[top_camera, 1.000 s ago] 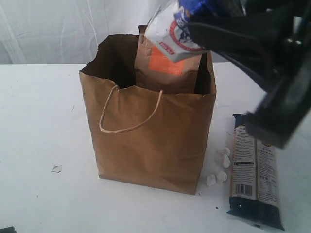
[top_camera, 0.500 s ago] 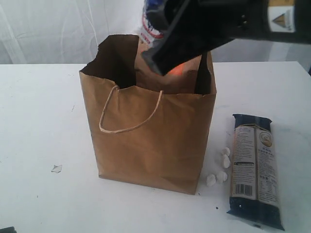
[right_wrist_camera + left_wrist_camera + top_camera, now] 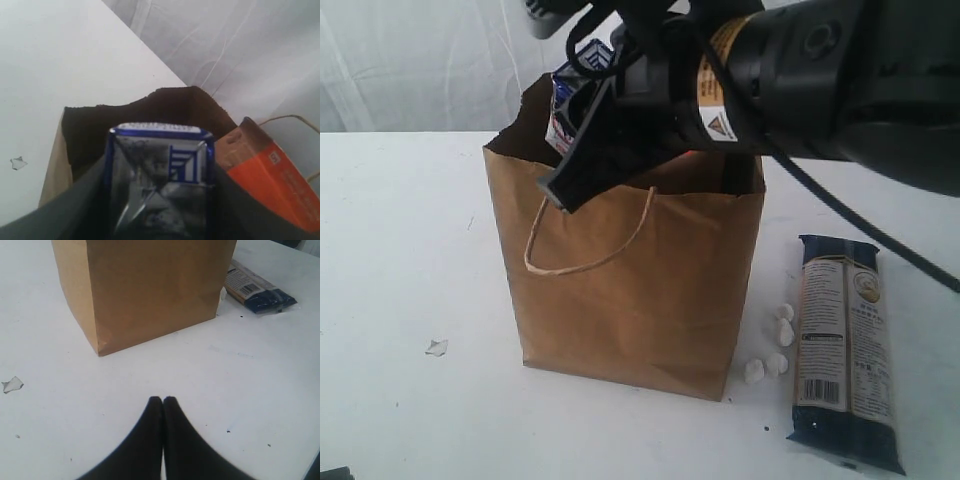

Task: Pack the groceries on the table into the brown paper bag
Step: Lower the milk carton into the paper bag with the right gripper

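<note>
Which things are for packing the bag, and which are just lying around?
For the job:
brown paper bag
small blue-white carton, held in the right claw
brown pouch with orange label, inside the bag
long dark-blue noodle packet, on the table

Just lying about:
small white lumps beside the bag
torn white scrap on the table

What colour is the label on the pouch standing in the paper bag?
The label is orange; clearest in right wrist view.
</note>
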Controlling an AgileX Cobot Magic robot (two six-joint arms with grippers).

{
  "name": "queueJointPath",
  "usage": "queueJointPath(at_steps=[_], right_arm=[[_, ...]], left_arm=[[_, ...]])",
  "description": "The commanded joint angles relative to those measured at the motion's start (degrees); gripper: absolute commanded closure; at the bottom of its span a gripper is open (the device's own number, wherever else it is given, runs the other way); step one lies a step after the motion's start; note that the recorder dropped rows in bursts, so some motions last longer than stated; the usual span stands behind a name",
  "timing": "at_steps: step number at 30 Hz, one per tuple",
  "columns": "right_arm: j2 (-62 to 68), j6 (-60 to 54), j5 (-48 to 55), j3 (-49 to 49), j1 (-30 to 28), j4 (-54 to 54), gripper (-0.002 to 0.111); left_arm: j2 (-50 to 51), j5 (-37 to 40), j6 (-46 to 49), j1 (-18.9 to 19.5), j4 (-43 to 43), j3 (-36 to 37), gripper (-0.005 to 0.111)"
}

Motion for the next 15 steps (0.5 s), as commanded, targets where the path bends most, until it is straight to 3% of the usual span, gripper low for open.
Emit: queueJointPath(at_steps=[1,15], right_arm=[[-0.4,1.4,-2.2,-0.6,-0.8,0.2,0.108],[-0.4,1.3,-0.4,-0.4,-0.8,2.6,0.108]], left_arm=[[-0.3,0.3,-0.1,0.0,-0.4,0.2,0.107],[-0.3,0.3,-0.1,0.0,-0.4,0.2,0.107]])
